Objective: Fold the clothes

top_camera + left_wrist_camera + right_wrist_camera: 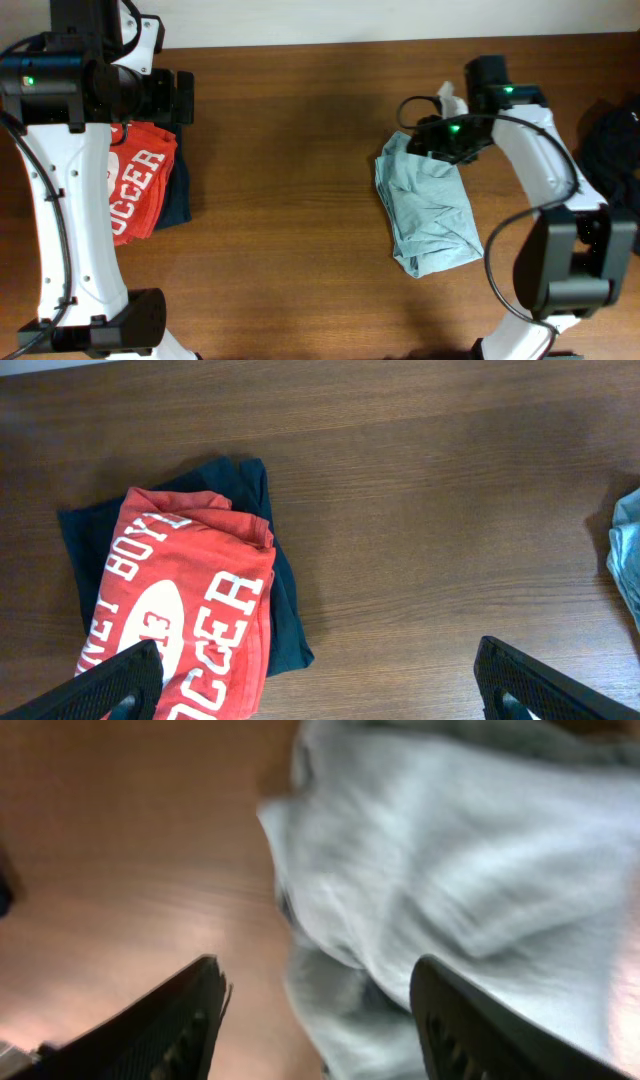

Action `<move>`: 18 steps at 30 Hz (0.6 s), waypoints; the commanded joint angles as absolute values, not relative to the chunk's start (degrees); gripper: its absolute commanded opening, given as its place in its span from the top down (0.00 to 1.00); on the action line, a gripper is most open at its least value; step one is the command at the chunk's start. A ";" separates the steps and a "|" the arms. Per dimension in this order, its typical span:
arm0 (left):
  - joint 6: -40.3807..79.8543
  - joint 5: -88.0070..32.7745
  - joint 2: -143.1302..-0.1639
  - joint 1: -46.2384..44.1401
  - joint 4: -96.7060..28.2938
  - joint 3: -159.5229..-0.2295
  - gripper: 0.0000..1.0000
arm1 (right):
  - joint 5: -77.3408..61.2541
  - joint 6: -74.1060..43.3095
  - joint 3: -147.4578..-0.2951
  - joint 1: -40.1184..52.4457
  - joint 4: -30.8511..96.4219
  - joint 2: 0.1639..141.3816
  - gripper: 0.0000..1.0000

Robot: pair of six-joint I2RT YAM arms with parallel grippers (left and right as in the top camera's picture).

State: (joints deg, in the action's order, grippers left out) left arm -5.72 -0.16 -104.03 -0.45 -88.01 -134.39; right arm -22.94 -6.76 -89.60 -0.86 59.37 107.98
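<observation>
The right end effector (320, 1020) hangs with its fingers apart, gripping nothing, just over the far end of the pale grey-blue t-shirt (432, 212). The shirt lies crumpled right of centre on the bench (300, 200), its long axis running far to near, away from the fingers. This arm is much the nearer. The left end effector (315, 685), wide open, hovers well apart over the red t-shirt (190, 610) at far left. Bare wood lies between them, and a black garment (612, 135) crowds the right edge.

Right wrist view shows the grey-blue t-shirt (450, 850) blurred
</observation>
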 commanded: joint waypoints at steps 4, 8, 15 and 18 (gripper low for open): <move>-5.19 -0.19 -102.63 -0.21 -87.68 -135.04 0.01 | -12.49 -4.78 -91.50 -1.04 68.82 94.28 0.36; -5.19 -0.19 -102.63 -0.21 -87.68 -135.04 0.01 | -10.09 -6.94 -91.35 -1.04 73.65 87.33 0.34; -5.19 -0.19 -102.63 -0.21 -87.64 -135.04 0.01 | -8.80 -12.45 -84.95 -0.08 76.64 82.21 0.29; -5.19 -0.19 -102.63 -0.21 -87.57 -135.04 0.01 | -9.47 -15.38 -77.65 2.85 73.17 82.76 0.29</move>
